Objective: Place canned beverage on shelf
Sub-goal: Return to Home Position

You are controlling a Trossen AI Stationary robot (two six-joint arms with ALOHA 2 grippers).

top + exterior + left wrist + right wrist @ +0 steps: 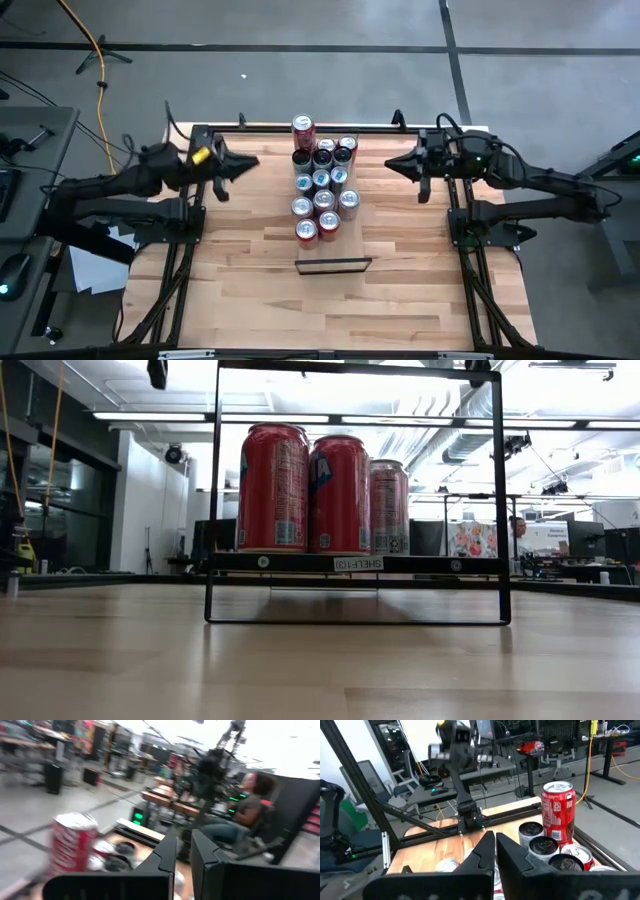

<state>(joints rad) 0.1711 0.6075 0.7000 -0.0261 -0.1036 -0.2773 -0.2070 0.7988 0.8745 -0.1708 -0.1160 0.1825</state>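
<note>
Canned beverages [322,180] stand packed together on the shelf [300,563] mid-table; left gripper [253,160] and right gripper [390,163] hang clear on either side, fingers pinched narrow, holding nothing; stocking looks finished.

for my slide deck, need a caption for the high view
Soda cans packed along the shelf, left gripper and right gripper flanking them.
</note>
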